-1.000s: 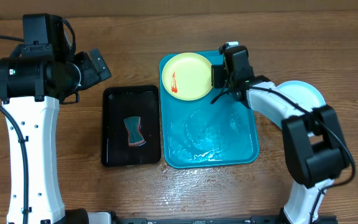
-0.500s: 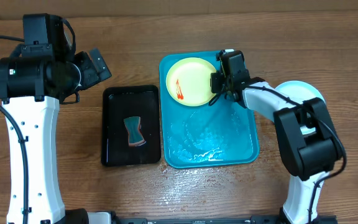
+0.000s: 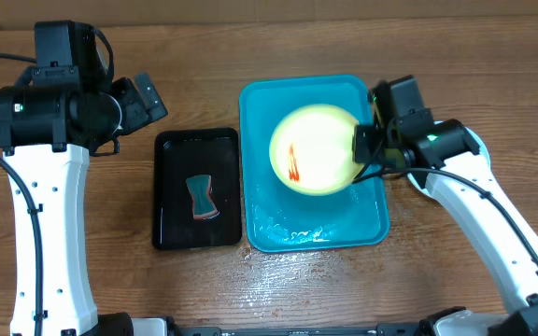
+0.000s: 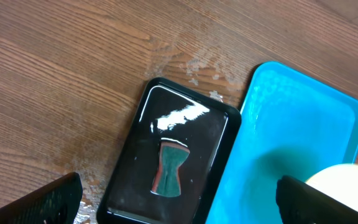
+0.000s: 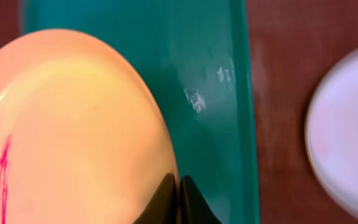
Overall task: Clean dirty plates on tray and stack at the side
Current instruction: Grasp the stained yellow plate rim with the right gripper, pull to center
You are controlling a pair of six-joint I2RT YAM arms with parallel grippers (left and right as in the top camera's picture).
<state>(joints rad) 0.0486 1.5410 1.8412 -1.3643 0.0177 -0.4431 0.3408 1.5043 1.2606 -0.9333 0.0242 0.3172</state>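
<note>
Overhead, the left gripper (image 3: 146, 97) is seen at the upper left of the frame, held over the bare wooden table (image 3: 250, 37) and touching nothing. In the left wrist view its fingers (image 4: 48, 200) are seen at the two bottom corners, spread wide apart with nothing between them.

Just right of it, left of centre, a black tray (image 3: 168, 219) is laid on the table. A small hourglass-shaped sponge (image 3: 202, 198), teal with reddish edges, is lying flat in its middle.

Beside the black tray, with a narrow gap between them, the turquoise tray (image 3: 250, 201) is set at the centre of the frame. A wet sheen is seen on its lower part. The yellow-green plate (image 3: 320, 140) is found within the outline of this tray, in its upper and middle part, nearer the right rim. A red smear (image 3: 293, 163) is carried on the left half of the plate. In the left wrist view a soft shadow is cast on the tray floor beside the plate, so the plate appears to be held off the floor.

The right gripper (image 3: 364, 149) is clamped on the right edge of that plate; in the right wrist view its fingertips are pressed together over the rim at the bottom of the frame.

At the far right of the right wrist view, a pale blue-white plate (image 5: 347, 140) is seen blurred on the table, outside the turquoise tray.
</note>
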